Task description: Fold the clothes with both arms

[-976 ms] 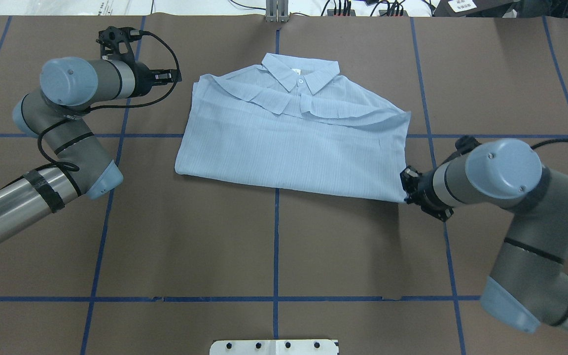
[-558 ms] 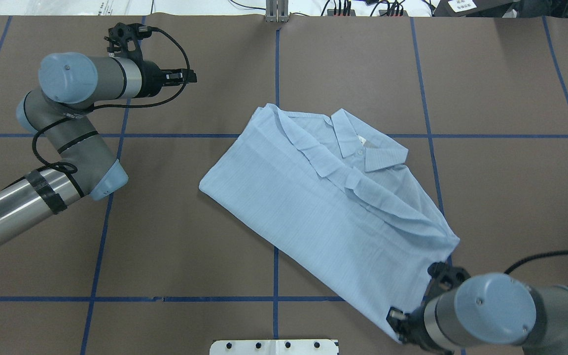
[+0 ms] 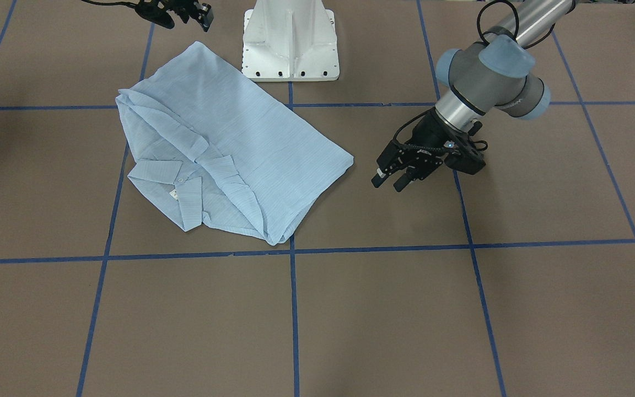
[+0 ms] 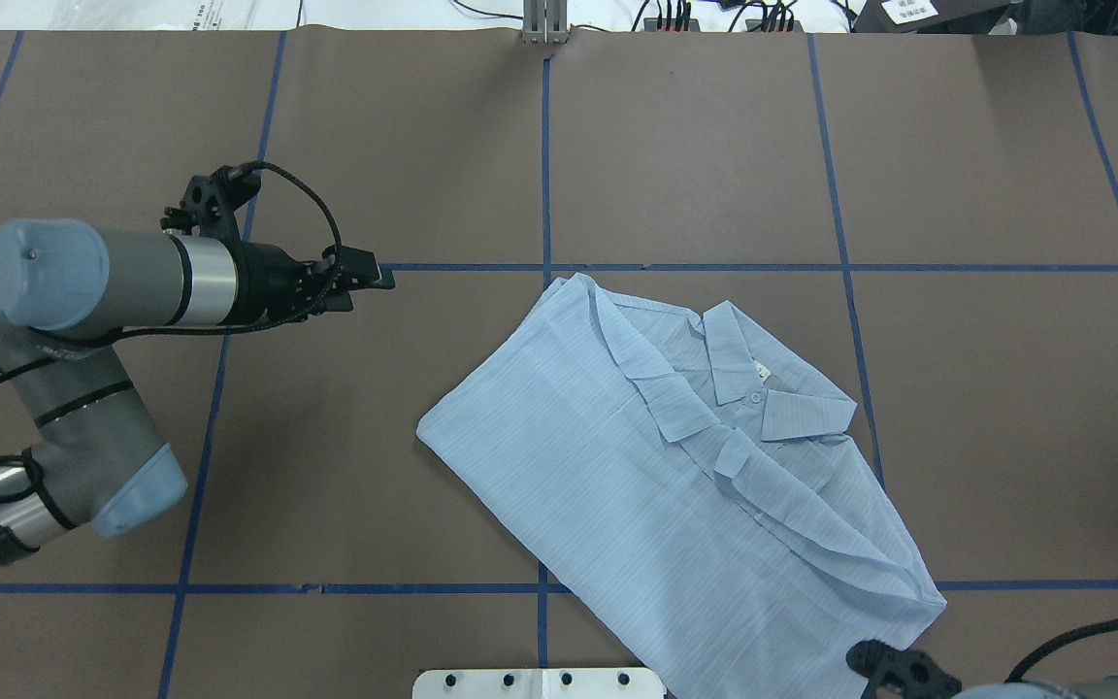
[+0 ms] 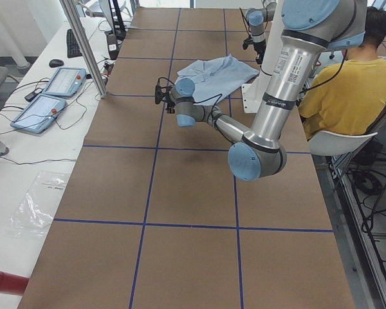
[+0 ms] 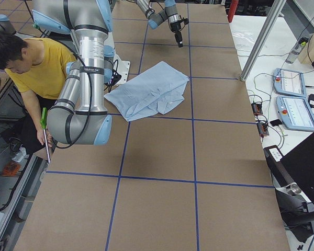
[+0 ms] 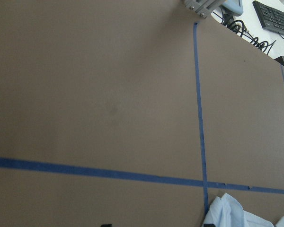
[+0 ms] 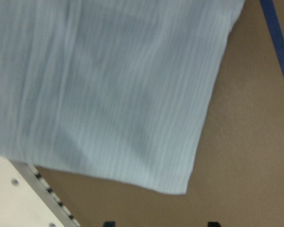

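Shirt (image 4: 675, 485), folded into a rectangle with its collar facing up, lies slantwise on the brown table (image 4: 423, 146), on the robot's right side near its base. Right gripper (image 3: 202, 16) sits just off the shirt's near corner, fingers spread and empty. Left gripper (image 3: 386, 184) hovers apart from the shirt, fingers slightly spread and empty.

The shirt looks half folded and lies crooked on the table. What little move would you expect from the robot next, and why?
Probably the left arm's fingers should slide to the shirt's nearest corner and close on it. They stand open, apart from the cloth, and the right arm's fingers are open just off another corner, holding nothing, so neither arm could fold anything yet.
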Tool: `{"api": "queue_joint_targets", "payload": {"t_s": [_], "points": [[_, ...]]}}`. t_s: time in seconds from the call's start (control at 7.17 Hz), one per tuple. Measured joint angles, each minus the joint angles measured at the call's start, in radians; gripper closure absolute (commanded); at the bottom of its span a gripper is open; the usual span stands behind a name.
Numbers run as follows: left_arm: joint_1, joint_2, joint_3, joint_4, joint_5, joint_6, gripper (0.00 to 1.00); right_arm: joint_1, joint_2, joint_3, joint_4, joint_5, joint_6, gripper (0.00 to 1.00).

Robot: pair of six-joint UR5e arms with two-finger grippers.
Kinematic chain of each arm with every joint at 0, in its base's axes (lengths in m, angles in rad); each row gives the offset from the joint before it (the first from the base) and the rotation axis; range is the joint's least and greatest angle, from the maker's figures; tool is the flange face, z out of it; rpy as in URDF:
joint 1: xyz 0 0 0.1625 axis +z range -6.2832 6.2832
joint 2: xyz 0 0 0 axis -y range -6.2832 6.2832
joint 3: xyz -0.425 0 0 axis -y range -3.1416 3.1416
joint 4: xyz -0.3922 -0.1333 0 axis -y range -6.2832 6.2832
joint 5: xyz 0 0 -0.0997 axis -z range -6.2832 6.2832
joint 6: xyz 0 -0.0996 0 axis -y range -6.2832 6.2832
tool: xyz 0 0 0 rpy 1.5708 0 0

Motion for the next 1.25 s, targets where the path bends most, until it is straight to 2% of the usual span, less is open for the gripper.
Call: {"api": "queue_joint_targets", "payload": {"t_s": [0.14,0.42,0.7,1.25], "points": [[0.05,0.021,-0.048,0.05,0.024,-0.066,0.2,0.114,0.005,-0.029,-0.003,-0.001,-0.011,0.0],[0.151,0.023,-0.152,0.24,0.084,-0.147,0.2,0.374,0.089,-0.131,-0.006,0.005,-0.157,0.0],[0.268,-0.014,-0.17,0.351,0.161,-0.19,0.2,0.565,0.203,-0.233,-0.006,0.008,-0.316,0.0],[0.305,-0.082,-0.079,0.373,0.201,-0.198,0.27,0.704,0.305,-0.372,0.003,0.009,-0.47,0.0]]}}
